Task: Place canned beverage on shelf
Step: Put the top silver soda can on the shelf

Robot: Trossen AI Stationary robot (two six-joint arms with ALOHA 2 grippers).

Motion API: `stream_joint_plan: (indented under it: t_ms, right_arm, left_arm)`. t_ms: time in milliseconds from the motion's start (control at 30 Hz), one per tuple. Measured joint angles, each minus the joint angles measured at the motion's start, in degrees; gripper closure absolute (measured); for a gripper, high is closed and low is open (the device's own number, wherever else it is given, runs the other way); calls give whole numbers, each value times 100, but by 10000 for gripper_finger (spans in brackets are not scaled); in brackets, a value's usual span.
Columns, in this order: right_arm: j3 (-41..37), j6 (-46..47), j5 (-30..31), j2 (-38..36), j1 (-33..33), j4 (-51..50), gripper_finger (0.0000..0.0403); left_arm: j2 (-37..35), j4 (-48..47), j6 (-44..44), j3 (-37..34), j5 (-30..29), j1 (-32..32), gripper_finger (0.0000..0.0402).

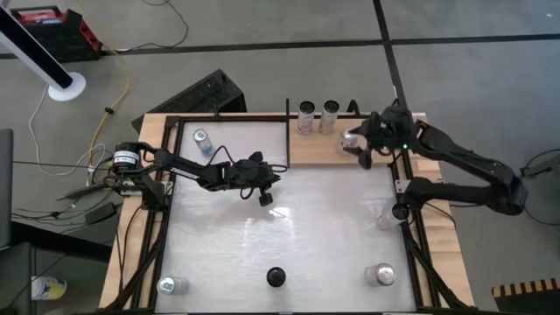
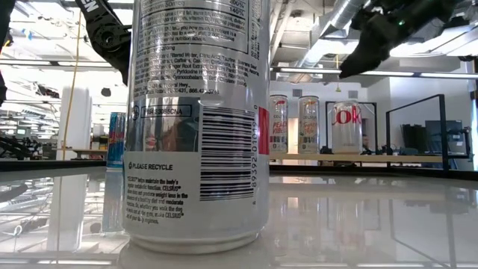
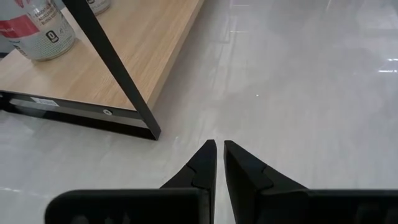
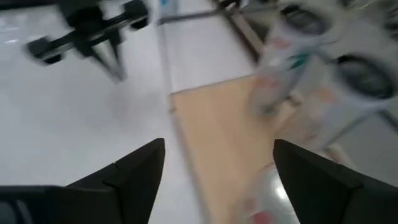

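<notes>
- At the far right of the table (image 1: 332, 227), the right end effector (image 1: 362, 149) hangs above the shelf (image 1: 315, 150), fingers spread wide and holding nothing.
- Just below it, the canned beverage (image 2: 346, 127) stands upright on the shelf's wood, apart from the fingers in the low view.
- To the left on the same shelf, two more cans (image 1: 318, 116) stand close side by side.
- Handling, as a judgement: a thin-walled metal can, stiff if full, smooth and slippery, top-heavy enough to tip. It is best held across the middle of its round side, with moderate squeeze to avoid denting.
- Near the table's middle, the left end effector (image 1: 265, 196) waits with fingers closed, empty.
- Elsewhere on the table, a blue can (image 1: 203, 140) stands at the far left and a further can (image 1: 381, 275) at the near right.
</notes>
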Motion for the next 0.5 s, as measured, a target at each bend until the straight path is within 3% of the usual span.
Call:
stream_joint_plan:
  t_ms: [133, 300, 400, 500]
  right_arm:
    - [-107, 402, 234, 4, 623, -366, 104]
    - [-294, 753, 1180, 212, 1229, -684, 150]
    - [-297, 842, 1699, 390, 1396, -768, 195]
    - [-297, 782, 1792, 556, 1421, -747, 258]
  left_arm:
    - [0, 0, -32, 0, 2, 0, 383]
    - [0, 0, -71, 0, 2, 0, 383]
    - [0, 0, -74, 0, 2, 0, 383]
    - [0, 0, -70, 0, 2, 0, 383]
